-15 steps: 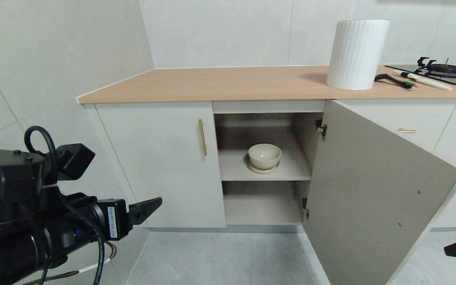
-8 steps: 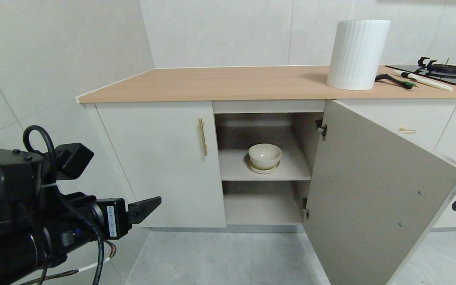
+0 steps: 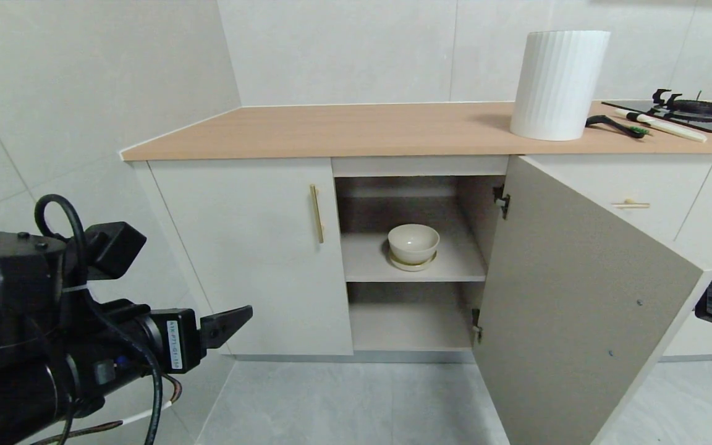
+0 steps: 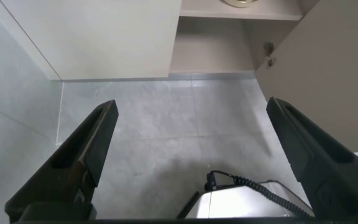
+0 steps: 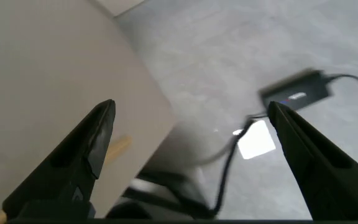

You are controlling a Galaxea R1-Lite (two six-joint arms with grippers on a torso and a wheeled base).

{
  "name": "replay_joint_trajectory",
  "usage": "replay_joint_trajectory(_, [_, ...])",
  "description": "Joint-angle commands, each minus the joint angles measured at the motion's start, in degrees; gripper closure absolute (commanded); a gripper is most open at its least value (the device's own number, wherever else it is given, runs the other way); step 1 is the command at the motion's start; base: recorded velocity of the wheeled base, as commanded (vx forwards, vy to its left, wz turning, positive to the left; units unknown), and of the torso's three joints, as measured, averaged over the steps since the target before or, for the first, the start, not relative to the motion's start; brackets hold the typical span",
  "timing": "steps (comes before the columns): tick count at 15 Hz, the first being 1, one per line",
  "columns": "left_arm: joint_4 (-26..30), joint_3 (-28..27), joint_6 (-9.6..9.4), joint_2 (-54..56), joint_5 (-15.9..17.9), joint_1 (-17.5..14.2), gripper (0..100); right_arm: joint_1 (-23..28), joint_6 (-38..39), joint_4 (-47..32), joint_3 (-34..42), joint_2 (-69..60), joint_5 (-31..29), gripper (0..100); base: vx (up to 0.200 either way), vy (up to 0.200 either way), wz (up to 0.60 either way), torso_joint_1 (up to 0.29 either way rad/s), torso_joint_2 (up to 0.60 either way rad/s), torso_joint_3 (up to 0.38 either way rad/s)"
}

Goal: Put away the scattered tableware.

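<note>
A bowl (image 3: pixel 413 241) sat on a plate (image 3: pixel 410 266) on the cabinet (image 3: pixel 238 247) shelf (image 3: pixel 458 262). Both claws were released: left gripper (image 4: pixel 191 107) over the floor (image 4: pixel 160 134), right gripper (image 5: pixel 191 107) beside the door (image 3: pixel 578 296).

Bright, even indoor light; soft shadow inside the open cabinet (image 3: pixel 405 207)

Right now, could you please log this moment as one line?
cream ceramic bowl: on saucer, middle shelf | beige cabinet door: open | left gripper: open, empty | right gripper: open, beside door edge
</note>
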State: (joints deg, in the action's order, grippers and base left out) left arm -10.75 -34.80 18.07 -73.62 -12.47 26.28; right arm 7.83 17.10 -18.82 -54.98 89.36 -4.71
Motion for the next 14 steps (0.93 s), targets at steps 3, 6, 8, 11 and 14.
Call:
replay_joint_trajectory(3, [-1.1, -0.1, 0.13, 0.6, 0.2, 0.0, 0, -10.0, 2.6, 0.0, 2.5, -0.8, 0.2, 0, 0.0, 0.0, 0.0, 0.0, 0.0, 0.0])
replay_joint_trajectory(6, [-1.1, -0.1, 0.21, 0.8, 0.7, 0.0, 0, -21.6, 5.9, 0.6, 2.1, 0.4, 0.1, 0, 0.0, 0.0, 0.0, 0.0, 0.0, 0.0])
replay_joint_trajectory(8, [-1.1, -0.1, 0.21, 0.8, 0.7, 0.0, 0, -28.6, 7.0, 4.9, 1.1, 3.2, 0.0, 0, 0.0, 0.0, 0.0, 0.0, 0.0, 0.0])
replay_joint_trajectory(11, [-1.1, -0.2, 0.3, 0.8, 0.7, 0.0, 0, -33.1, 7.4, 9.6, -2.6, 10.6, -0.2, 0, 0.0, 0.0, 0.0, 0.0, 0.0, 0.0])
replay_joint_trajectory(14, [-1.1, -0.1, 0.3, 0.7, 0.7, 0.0, 0, -33.7, 7.2, 17.9, -3.6, 15.7, 0.0, 0, 0.0, 0.0, 0.0, 0.0, 0.0, 0.0])
